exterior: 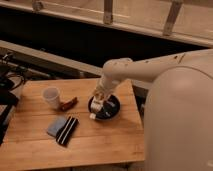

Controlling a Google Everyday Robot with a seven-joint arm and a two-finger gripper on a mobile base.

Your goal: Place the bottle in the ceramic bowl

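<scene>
A dark ceramic bowl [111, 111] sits on the wooden table [100, 140], right of centre. My gripper [97, 104] hangs down from the white arm, directly over the left part of the bowl. A pale, narrow object [93, 113] that may be the bottle reaches down from the gripper to the bowl's left rim. I cannot make out the bottle's shape apart from the gripper.
A white cup [51, 97] stands at the left of the table with a small brown item [68, 104] beside it. A blue packet [56, 126] and a black striped packet [67, 130] lie in front. The robot's white body [177, 120] fills the right side. Cables [10, 75] lie at the far left.
</scene>
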